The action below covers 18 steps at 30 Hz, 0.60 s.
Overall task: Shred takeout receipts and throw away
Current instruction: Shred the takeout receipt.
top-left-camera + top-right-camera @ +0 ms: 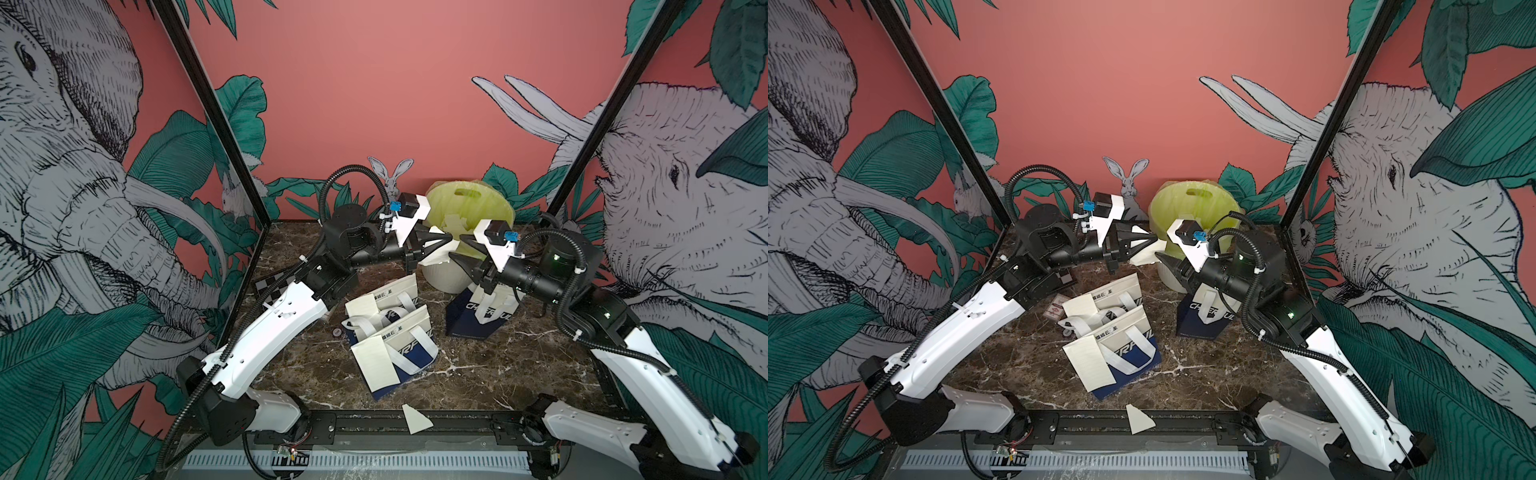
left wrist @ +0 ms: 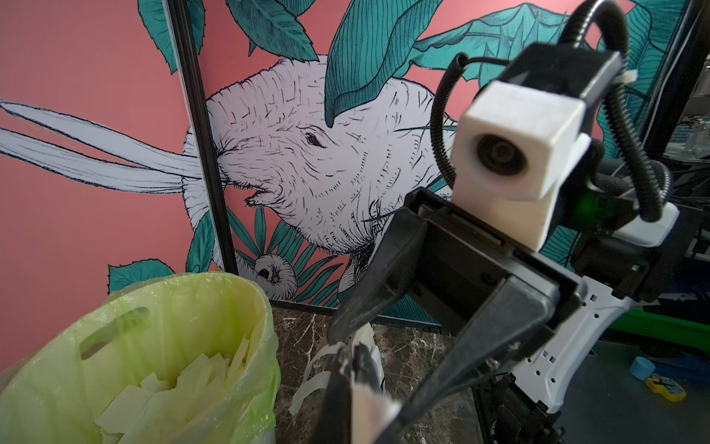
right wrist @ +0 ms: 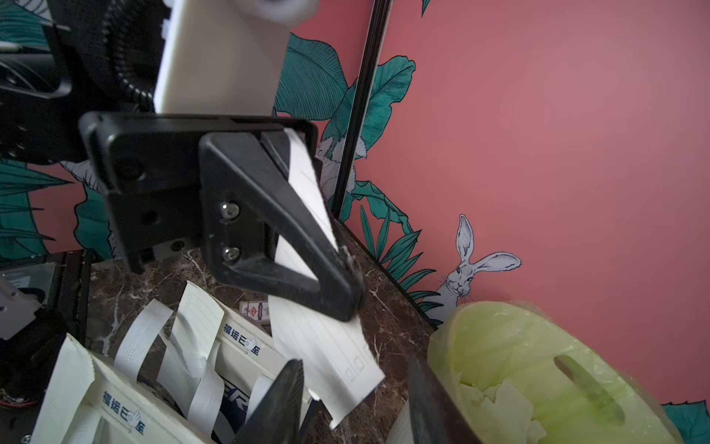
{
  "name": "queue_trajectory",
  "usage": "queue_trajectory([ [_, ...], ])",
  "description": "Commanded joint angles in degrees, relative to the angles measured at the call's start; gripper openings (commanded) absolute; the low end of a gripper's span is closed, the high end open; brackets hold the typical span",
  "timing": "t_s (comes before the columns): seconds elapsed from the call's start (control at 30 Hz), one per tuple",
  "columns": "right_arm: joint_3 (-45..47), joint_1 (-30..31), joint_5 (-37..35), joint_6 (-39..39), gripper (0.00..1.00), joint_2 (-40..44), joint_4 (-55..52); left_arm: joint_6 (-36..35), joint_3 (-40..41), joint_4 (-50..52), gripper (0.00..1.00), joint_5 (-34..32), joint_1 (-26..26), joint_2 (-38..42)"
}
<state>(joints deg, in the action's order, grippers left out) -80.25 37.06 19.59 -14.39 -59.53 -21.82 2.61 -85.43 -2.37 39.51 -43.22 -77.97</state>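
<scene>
**Left gripper pinches a receipt strip by the bin; right gripper stands parted**

The left gripper (image 3: 353, 294) is clamped shut on a white receipt strip (image 3: 326, 346). The strip's long axis runs along the fingers and out past their tips, and its free end points down at a slant toward the counter (image 1: 498, 361). The right gripper (image 1: 457, 248) faces it tip to tip, jaws partly apart and holding nothing. In the right wrist view the strip's free end hangs between its fingers (image 3: 282, 399); whether it touches them I cannot tell. Just behind both, the bin (image 1: 469, 199) with its green liner holds paper shreds (image 1: 451, 222). Toward the front, two whole receipts (image 1: 361, 309) (image 1: 374, 359) lie flat on tote bags (image 1: 405, 345). The nearer one's long axis runs roughly front to back. A torn piece (image 1: 415, 419) lies on the front rail (image 1: 365, 419).
</scene>
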Motion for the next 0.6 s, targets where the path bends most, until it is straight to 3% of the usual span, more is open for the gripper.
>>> queue_trajectory([
  [0.0, -2.13, -0.14, 2.32, -0.94, 0.34, -0.28, 0.35, -2.15, -2.57, 1.1, 0.0, 2.24, -0.11, -0.14],
  [0.3, -2.97, -0.14, 2.64, -1.93, 0.22, -1.1, -0.81, -1.52, -4.1, 1.05, 0.0, 3.24, -0.11, -1.64],
  [0.57, -2.35, -0.14, 0.02, -3.06, 0.0, -1.21, -0.18, -1.41, -5.65, 2.54, 0.0, 3.87, -0.11, -2.98],
])
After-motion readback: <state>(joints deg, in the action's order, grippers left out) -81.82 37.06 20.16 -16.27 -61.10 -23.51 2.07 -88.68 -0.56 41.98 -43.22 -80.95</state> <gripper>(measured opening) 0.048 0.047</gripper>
